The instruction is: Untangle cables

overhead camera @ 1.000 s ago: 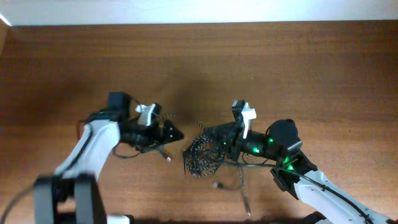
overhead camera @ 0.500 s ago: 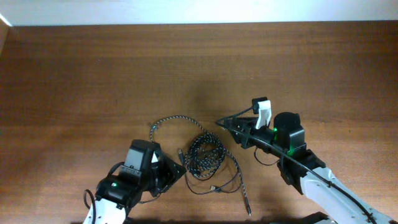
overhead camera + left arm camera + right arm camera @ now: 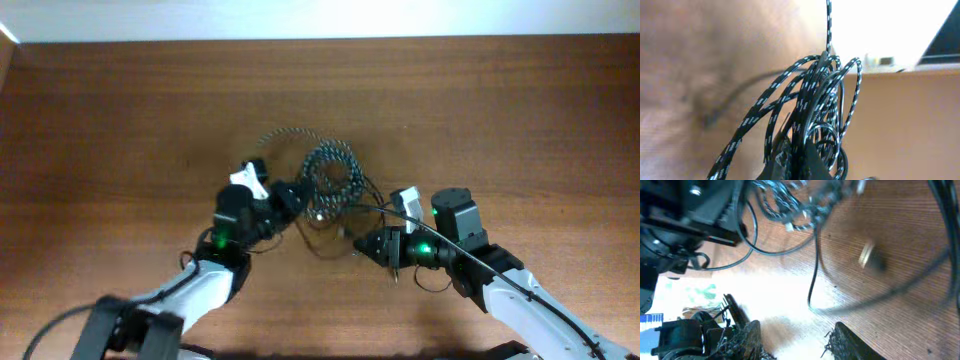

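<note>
The braided black-and-white cable (image 3: 332, 172) hangs as a bundle of loops, lifted off the table. My left gripper (image 3: 290, 196) is shut on it. In the left wrist view the speckled loops (image 3: 805, 100) rise out of the closed jaws of the left gripper (image 3: 799, 164). The thin black cable (image 3: 330, 240) trails from the bundle down to the wood. Its strand (image 3: 815, 265) and a small plug (image 3: 871, 258) show in the right wrist view. My right gripper (image 3: 372, 244) sits just right of that strand, open (image 3: 797, 340) with nothing between its fingers.
Thicker black wires (image 3: 435, 278) run along the right arm. The left arm's body (image 3: 685, 215) fills the upper left of the right wrist view. The wooden table (image 3: 500, 120) stretches to a white wall strip at the far edge.
My left gripper has shut on the braided bundle and carried it toward the far side. The right gripper has opened and moved down, close to the thin black cable.
</note>
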{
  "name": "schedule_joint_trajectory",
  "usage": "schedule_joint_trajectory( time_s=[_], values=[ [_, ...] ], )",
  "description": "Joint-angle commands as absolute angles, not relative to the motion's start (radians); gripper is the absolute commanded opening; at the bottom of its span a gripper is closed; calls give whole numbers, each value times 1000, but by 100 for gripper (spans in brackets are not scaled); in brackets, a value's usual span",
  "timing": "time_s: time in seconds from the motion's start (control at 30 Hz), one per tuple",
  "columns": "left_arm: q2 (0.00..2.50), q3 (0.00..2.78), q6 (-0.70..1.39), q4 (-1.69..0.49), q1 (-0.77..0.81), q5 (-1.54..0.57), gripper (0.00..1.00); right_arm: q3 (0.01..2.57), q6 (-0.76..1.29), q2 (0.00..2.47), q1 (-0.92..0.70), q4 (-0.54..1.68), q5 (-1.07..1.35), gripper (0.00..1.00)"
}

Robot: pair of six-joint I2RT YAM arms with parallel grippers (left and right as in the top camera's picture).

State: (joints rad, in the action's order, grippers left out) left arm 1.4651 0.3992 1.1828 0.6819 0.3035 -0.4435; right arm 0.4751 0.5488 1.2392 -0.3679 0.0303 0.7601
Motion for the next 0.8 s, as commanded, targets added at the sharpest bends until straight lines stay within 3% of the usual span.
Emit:
schedule_joint_trajectory(
  time_s=[0.0, 0.1, 0.23, 0.27, 0.3, 0.33, 0.4, 0.43, 0.47, 0.5, 0.6, 0.63, 0.67, 0.7, 0.77],
  values=[
    [1310, 407, 1150, 687, 235, -615, 0, 477, 536, 1236, -365, 26, 748, 59],
    [1280, 407, 1149, 602, 236, -765, 0, 477, 561, 1236, -367, -89, 748, 60],
    [1280, 407, 1100, 499, 253, -767, 0, 477, 769, 1236, -367, -345, 748, 61],
    [1280, 407, 1100, 499, 266, -767, 0, 477, 768, 1236, -367, -348, 740, 58],
    [1280, 407, 1087, 500, 283, -773, 0, 477, 767, 1236, -367, -303, 667, 29],
    [1280, 407, 1027, 567, 286, -869, 0, 477, 764, 1236, -367, -194, 531, 4],
    [1280, 407, 993, 950, 286, -1080, 1, 477, 764, 1237, -367, -59, 351, 4],
    [1280, 407, 994, 1227, 286, -1159, 11, 477, 764, 1237, -366, -22, 261, 4],
    [1280, 407, 994, 1436, 280, -1194, 11, 477, 764, 1237, -365, -9, 148, 4],
    [1280, 407, 1005, 1509, 236, -1226, 6, 477, 764, 1237, -365, 6, 28, 4],
    [1280, 407, 1095, 1507, 62, -1303, 7, 477, 764, 1237, -365, 53, -35, 8],
    [1280, 407, 1113, 1506, 11, -1322, 28, 477, 765, 1237, -366, 68, -3, 11],
    [1280, 407, 1108, 1506, 10, -1348, 37, 477, 765, 1237, -366, 62, 70, 12],
    [1280, 407, 1105, 1506, 10, -1390, 44, 477, 764, 1237, -366, 36, 224, 11],
    [1280, 407, 1105, 1506, 10, -1430, 48, 477, 668, 1237, -366, -210, 836, 7]
  ],
)
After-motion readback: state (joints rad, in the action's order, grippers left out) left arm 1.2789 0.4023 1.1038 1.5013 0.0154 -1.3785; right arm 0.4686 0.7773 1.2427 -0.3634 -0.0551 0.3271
